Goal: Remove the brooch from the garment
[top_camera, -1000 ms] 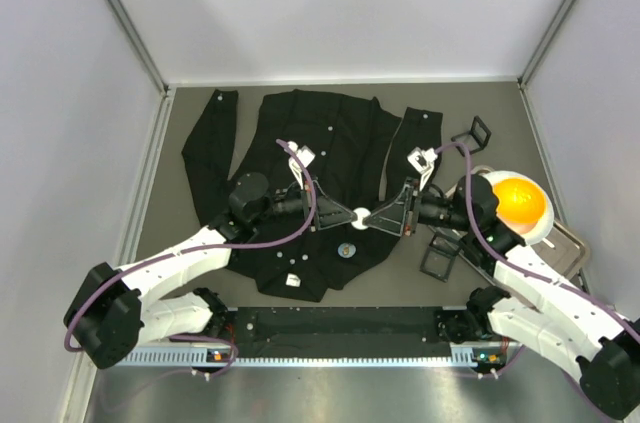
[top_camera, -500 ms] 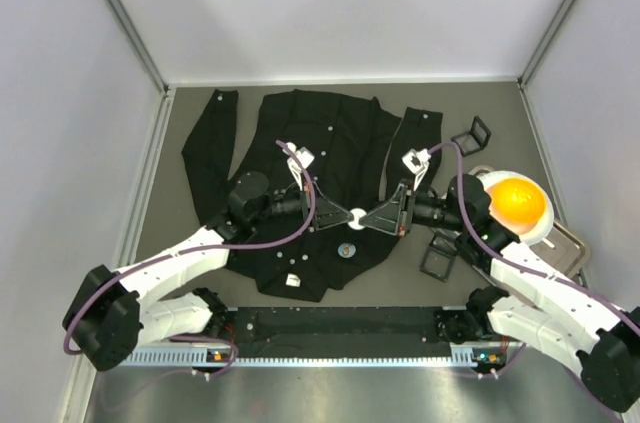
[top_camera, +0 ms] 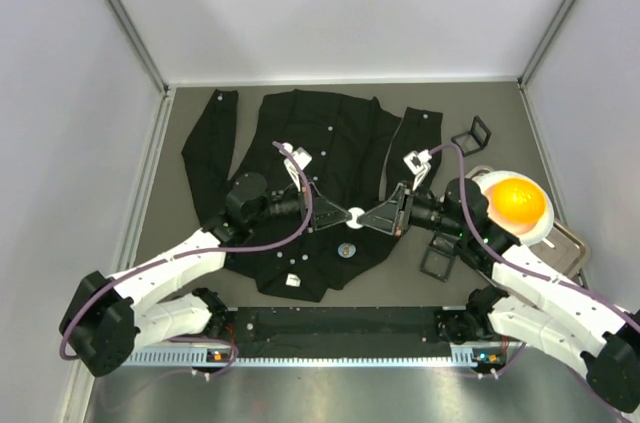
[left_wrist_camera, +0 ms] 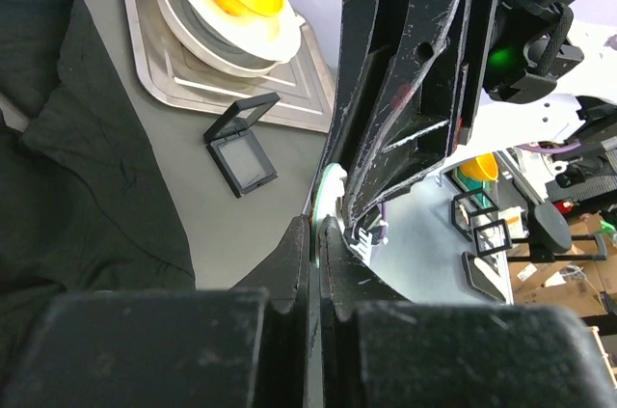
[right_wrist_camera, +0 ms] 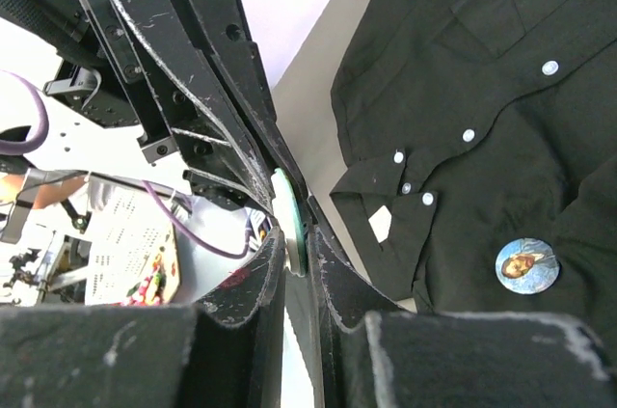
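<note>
Nearest, a picture brooch [top_camera: 347,250] lies on the front of the black garment [top_camera: 300,133], which is spread on the tabletop [top_camera: 180,243]. Just beyond it, the left gripper [top_camera: 345,213] and right gripper [top_camera: 368,216] meet tip to tip, both jaws clamped on one white disc [top_camera: 357,215]. To the right sit an open black case [top_camera: 438,258] and a tray [top_camera: 570,248] holding an orange-filled bowl [top_camera: 520,201].
</note>
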